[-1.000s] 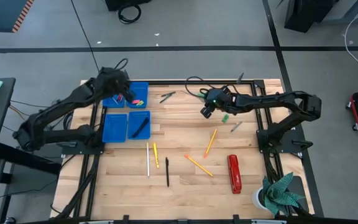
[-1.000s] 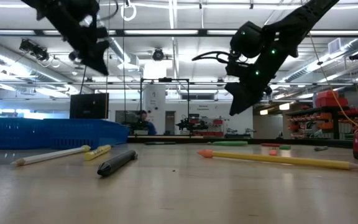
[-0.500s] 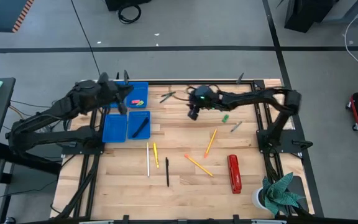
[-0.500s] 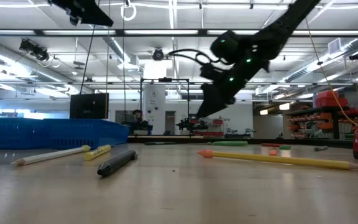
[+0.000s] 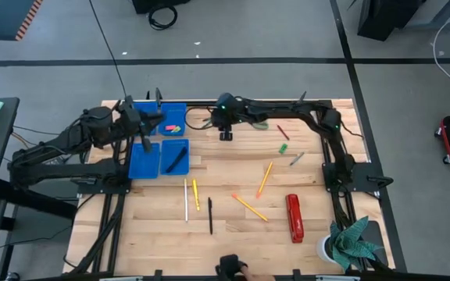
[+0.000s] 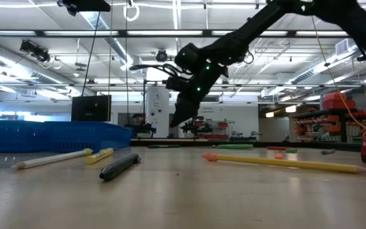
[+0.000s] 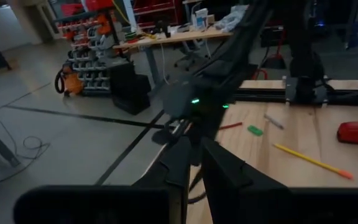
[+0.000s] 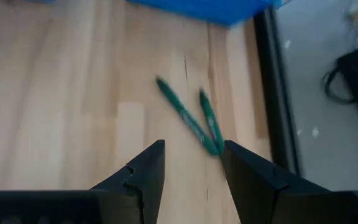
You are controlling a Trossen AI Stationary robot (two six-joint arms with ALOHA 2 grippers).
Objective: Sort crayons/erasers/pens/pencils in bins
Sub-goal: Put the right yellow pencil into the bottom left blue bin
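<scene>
A pale wooden plank surface (image 5: 225,195) with a black metal frame is seen from above. Four bright-blue rectangular plastic bins (image 5: 144,159) with ribbed walls are grouped at its far left corner. Small pink, yellow and green pieces are seen in the far right bin of the group, and a dark pen (image 5: 176,159) lies aslant in the near right one.

The right claw (image 5: 226,134) is held above the far part of the surface, just beside the bins; its two dark wedge-shaped fingers (image 8: 143,177) are partly open with nothing between them, and a pair of green-handled scissors (image 8: 191,119) lies on the wood below them.

The left claw (image 5: 145,141) is raised above the bins. In the left wrist view its fingers (image 7: 224,169) are seen nearly together; whether anything is gripped cannot be told.

Loose on the surface lie a white pencil (image 5: 185,200), a yellow pencil (image 5: 196,195), a black pen (image 5: 209,215), two yellow pencils with orange ends (image 5: 265,179), a short green crayon (image 5: 283,147), a thin red stick (image 5: 283,133) and a long red stapler (image 5: 294,218).
</scene>
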